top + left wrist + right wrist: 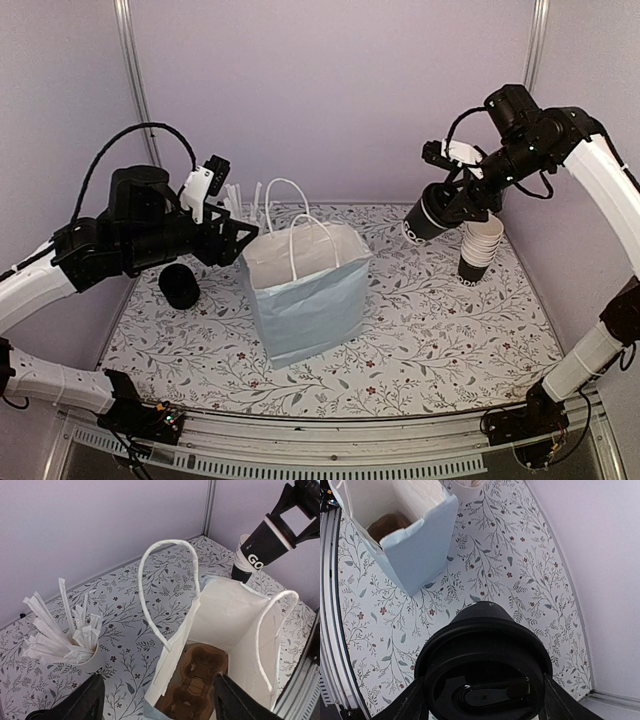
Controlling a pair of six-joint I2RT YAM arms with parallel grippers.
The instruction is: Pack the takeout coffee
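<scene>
A black lidded cup of the takeout coffee [425, 218] hangs tilted in the air to the right of the bag, with my right gripper [462, 200] shut on it. The right wrist view is filled by its round lid [482, 680] between the fingers [405, 705]. The pale blue bag [305, 290] stands open in the middle of the table. The brown cup carrier [200, 680] lies at its bottom, both holes empty. My left gripper [160, 700] is open above the bag's left rim, one finger outside the bag and one over its inside.
A stack of mostly white paper cups [480, 250] stands at the back right, below the held cup. A white cup of straws [65, 635] stands behind the bag on the left. A black round object [180, 285] sits on the table under the left arm.
</scene>
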